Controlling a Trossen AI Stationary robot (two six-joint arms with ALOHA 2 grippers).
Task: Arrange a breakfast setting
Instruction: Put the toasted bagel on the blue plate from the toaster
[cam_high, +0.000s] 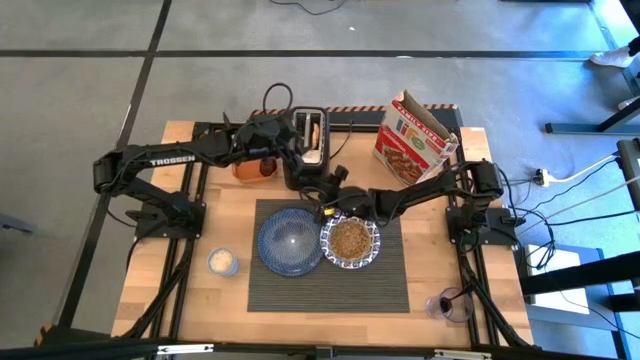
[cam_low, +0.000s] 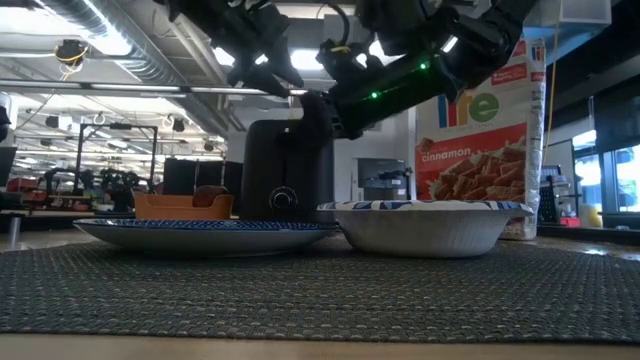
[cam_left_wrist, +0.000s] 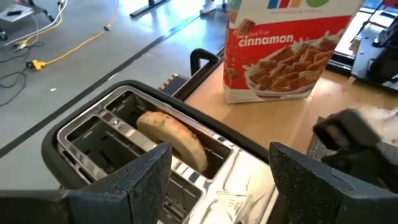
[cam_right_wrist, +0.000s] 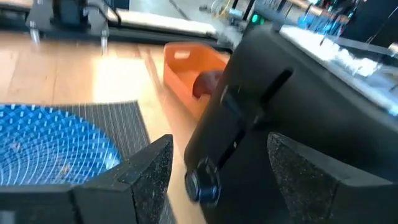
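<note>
Wooden table (cam_high: 230, 300) fills the middle of a big grey workshop floor. Going left to right, a small light-blue cup (cam_high: 222, 262) sits alone. Next comes the orange tub (cam_high: 254, 168) with the dark red jar (cam_right_wrist: 208, 83) inside it. On the dark placemat (cam_high: 328, 290) the blue plate (cam_high: 290, 242) and the patterned bowl (cam_high: 350, 241) sit side by side, touching.

The left gripper (cam_left_wrist: 219, 163) hangs over the black toaster (cam_high: 306, 150), fingers wide apart, right above the bagel (cam_left_wrist: 173, 138) in its slot. The right gripper (cam_right_wrist: 219, 157) is open too, by the toaster's front knob (cam_right_wrist: 203, 184). A cereal box (cam_high: 413, 139) stands further right.

Both arms are very close, so they might bump. The bagel could slip or jam in the slot.
</note>
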